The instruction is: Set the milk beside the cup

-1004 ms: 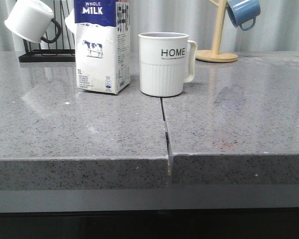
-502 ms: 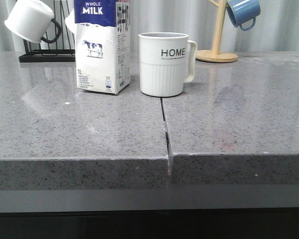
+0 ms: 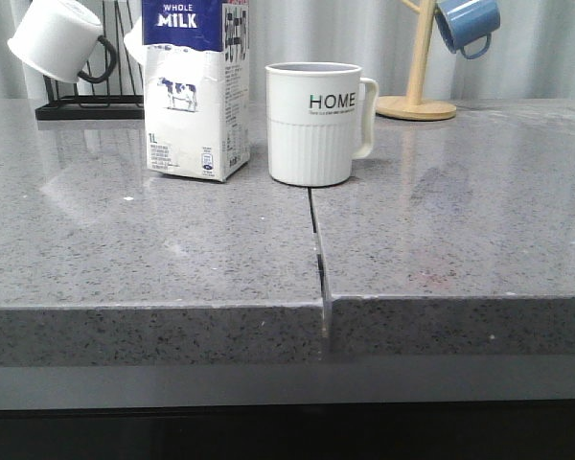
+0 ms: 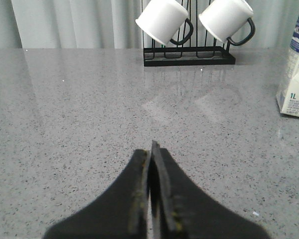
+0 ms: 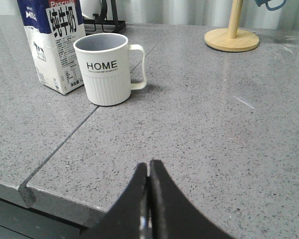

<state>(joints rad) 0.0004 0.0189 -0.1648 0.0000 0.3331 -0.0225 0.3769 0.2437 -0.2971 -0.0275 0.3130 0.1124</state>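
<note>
Fingers first: the left gripper (image 4: pixel 150 199) has its fingers pressed together on nothing, low over the grey counter (image 3: pixel 125 249). The right gripper (image 5: pixel 149 204) is likewise closed and empty, hanging near the counter's front edge. Outward from the left fingers, the milk (image 3: pixel 197 86) stands upright, its long axis vertical, off to that gripper's right and farther back. From the right fingers it lies ahead and to the left, just beyond the cup (image 3: pixel 314 123). Carton and cup stand side by side with a narrow gap, not touching, so the placing looks done. Neither arm seems clearly nearer.
</note>
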